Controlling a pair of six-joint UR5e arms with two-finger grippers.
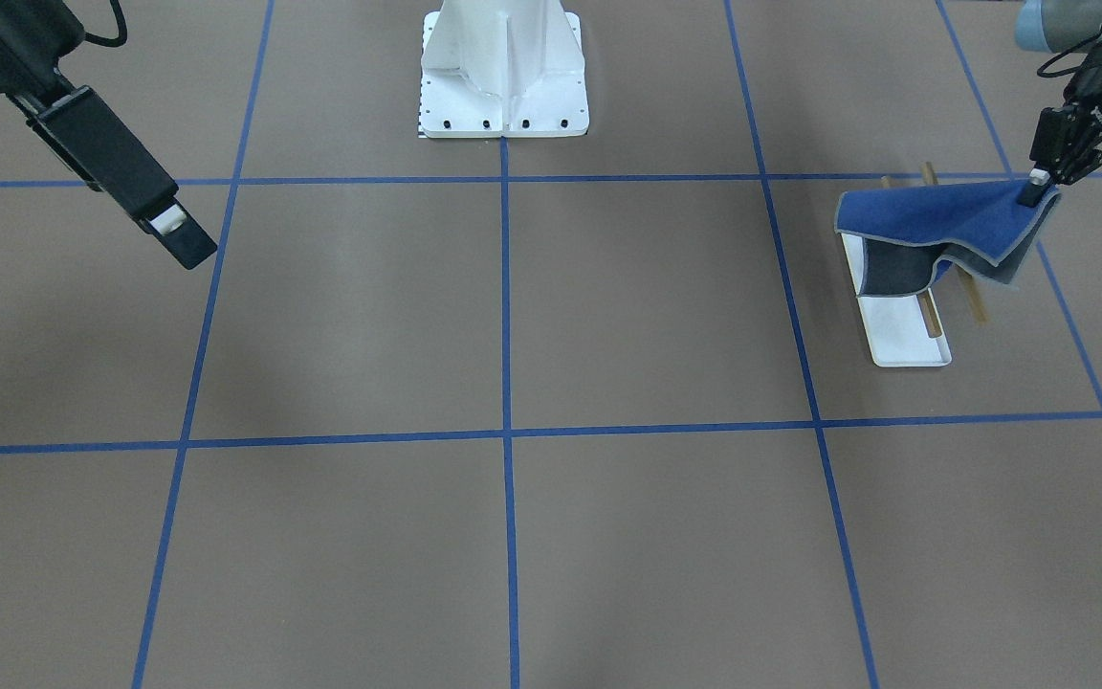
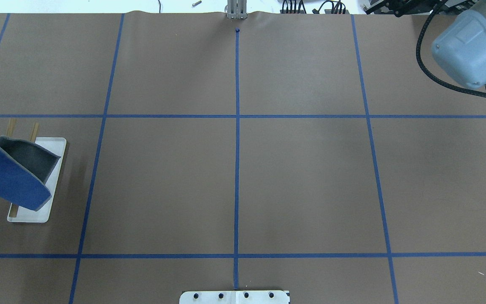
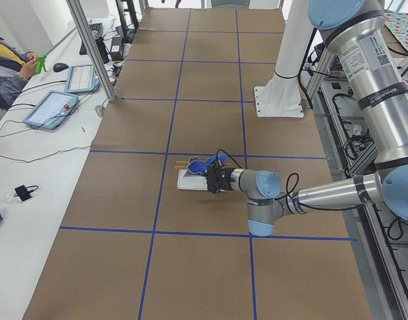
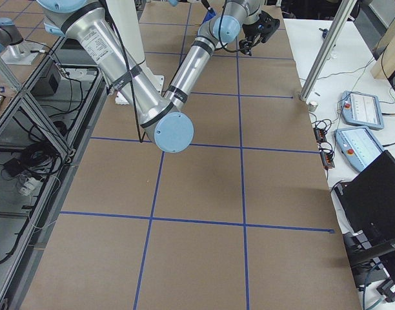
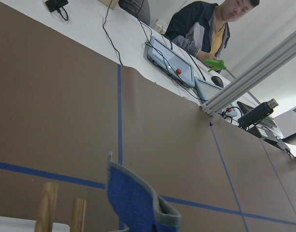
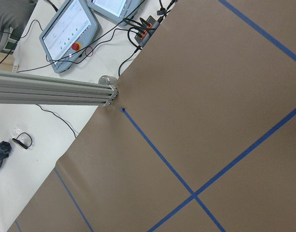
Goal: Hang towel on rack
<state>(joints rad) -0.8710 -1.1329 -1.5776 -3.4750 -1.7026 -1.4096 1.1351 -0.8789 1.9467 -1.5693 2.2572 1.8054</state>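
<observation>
The towel (image 1: 943, 222) lies draped across the two wooden rods of the rack (image 1: 907, 346), which stands near the robot's left end of the brown surface (image 1: 608, 316). Most of the cloth spreads over the rods' far part. One fold sags down toward the white tray, and one corner is lifted off to the side, up at the tips of the left fingers (image 1: 1048, 144). The left arm reaches out low and nearly level over the surface, with its wrist beside the rack and the fingers pointing down onto that raised corner. They are pinched together on the corner, with only the cloth between them. The right arm hangs above the opposite end, well apart from the rack. The right fingers (image 1: 121, 158) slant downward and touch nothing, and they are wide apart.
</observation>
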